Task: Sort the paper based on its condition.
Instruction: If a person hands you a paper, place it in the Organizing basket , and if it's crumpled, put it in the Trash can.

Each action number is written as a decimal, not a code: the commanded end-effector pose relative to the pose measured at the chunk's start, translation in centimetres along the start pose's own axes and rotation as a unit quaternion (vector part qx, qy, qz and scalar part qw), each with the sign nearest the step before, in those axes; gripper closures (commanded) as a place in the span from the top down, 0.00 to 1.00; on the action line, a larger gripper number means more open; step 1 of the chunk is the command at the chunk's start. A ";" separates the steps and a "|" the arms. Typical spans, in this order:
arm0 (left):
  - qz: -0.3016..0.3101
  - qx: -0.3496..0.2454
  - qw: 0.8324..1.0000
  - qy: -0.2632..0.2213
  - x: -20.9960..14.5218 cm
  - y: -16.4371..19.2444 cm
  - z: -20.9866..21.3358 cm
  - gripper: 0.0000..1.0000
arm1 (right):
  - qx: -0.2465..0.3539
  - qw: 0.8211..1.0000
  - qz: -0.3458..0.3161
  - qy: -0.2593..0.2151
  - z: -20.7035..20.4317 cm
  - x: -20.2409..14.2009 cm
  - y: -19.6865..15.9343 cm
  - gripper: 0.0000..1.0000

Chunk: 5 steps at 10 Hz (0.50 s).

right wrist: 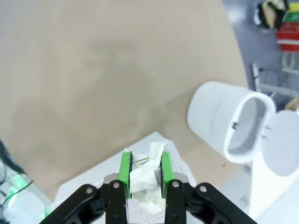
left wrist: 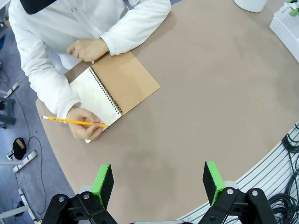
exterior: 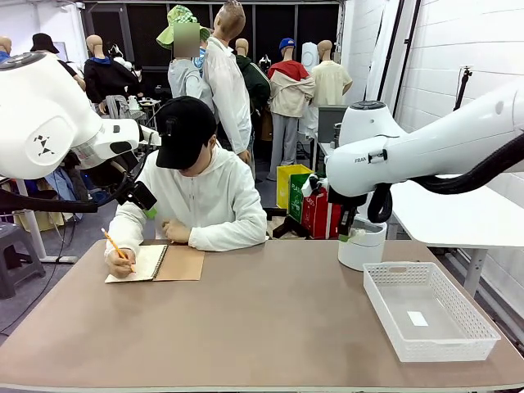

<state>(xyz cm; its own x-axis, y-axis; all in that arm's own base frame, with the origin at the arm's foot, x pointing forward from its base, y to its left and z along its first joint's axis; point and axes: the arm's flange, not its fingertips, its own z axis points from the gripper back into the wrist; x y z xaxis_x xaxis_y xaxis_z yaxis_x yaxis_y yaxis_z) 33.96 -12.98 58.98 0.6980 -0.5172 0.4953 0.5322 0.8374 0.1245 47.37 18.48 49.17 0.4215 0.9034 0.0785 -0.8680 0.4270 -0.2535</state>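
Right gripper (right wrist: 145, 164) is clamped on the paper (right wrist: 145, 175) — a crumpled white wad pinched between the green pads (right wrist: 124, 168). It is held above a corner of the white basket (exterior: 426, 315), with the bin (right wrist: 224, 123) just beside it. Crumpled probably means bin, hence the raised lid. Left gripper (left wrist: 159, 179) hangs empty, jaws wide, over bare table (left wrist: 196, 93) — clear of the person's hand (left wrist: 85, 123) writing in the notebook (left wrist: 119, 88).

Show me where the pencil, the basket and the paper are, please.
Pencil (left wrist: 67, 121): left wrist view, middle of the yellow shaft.
Basket (exterior: 383, 313): front view, its left wall.
Paper (right wrist: 144, 179): right wrist view, middle of the crumpled wad.
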 end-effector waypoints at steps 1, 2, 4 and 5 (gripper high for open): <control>-0.001 0.000 1.000 -0.001 0.0 0.1 0.1 1.00 | -0.022 0.999 -0.046 0.010 -0.1 1.1 -0.2 0.30; -0.001 0.000 1.000 -0.001 0.0 0.1 0.1 1.00 | 0.000 1.000 0.000 0.000 0.0 0.0 0.0 0.30; -0.001 0.000 1.000 -0.001 0.0 0.1 0.1 1.00 | 0.000 1.000 0.000 0.000 0.0 0.0 0.0 0.30; -0.001 0.000 1.000 -0.001 0.0 0.1 0.1 1.00 | 0.000 1.000 0.000 0.000 0.0 0.0 0.0 0.30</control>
<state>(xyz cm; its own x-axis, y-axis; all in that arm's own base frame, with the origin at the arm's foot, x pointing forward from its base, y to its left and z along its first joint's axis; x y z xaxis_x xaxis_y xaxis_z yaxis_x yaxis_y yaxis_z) 33.96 -12.98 58.98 0.6980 -0.5172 0.4953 0.5322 0.8374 0.1245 47.81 18.90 49.31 0.4349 0.8970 0.0791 -0.8586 0.4396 -0.2638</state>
